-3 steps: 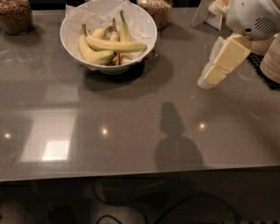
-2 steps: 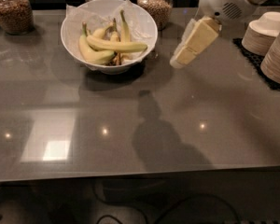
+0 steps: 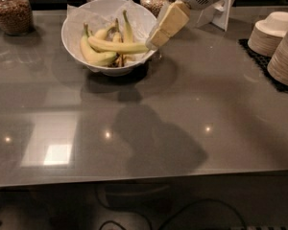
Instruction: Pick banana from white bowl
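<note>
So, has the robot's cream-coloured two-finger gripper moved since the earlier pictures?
Yes. The gripper has moved left, away from the stacked beige bowls, and now is at the right rim of the large round white bowl.

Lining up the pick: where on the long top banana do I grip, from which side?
Grip the banana midway, from above: it lies topmost, nearly level, across the other bananas. The gripper is at the right rim of the white bowl, beside the tip.

glossy grey table [image 3: 192,104] with light glints [image 3: 107,134], cables [image 3: 192,207] on dark floor [image 3: 53,210], pincer [image 3: 153,40] over far side
</note>
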Controlling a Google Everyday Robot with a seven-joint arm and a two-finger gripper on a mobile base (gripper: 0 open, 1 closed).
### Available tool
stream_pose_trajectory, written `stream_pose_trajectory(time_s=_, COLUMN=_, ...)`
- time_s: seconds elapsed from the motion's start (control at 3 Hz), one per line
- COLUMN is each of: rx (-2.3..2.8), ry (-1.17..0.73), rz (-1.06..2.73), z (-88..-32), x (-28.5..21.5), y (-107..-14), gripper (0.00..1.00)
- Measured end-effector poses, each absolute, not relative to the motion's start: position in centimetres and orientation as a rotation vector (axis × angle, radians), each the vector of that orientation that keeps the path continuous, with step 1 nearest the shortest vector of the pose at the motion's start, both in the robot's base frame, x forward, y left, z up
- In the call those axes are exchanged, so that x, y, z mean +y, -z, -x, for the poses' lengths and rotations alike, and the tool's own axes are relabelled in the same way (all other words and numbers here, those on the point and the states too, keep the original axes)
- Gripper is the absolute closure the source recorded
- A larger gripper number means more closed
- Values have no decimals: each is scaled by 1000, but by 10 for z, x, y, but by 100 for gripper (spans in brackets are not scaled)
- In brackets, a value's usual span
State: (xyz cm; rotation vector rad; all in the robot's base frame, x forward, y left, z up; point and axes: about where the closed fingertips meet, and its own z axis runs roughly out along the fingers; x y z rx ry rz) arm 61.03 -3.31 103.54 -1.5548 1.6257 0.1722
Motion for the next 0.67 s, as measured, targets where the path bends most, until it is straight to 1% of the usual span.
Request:
stream_pose_trajectory(time_s=0.33, rx=1608, ry=-189, rz=1560, z=-634, x=-26, y=-1020, gripper=0)
stream_pose_trajectory(time_s=0.67, rx=1588, ry=-211, rz=1563, z=-671, x=-14, y=-1001, gripper=0)
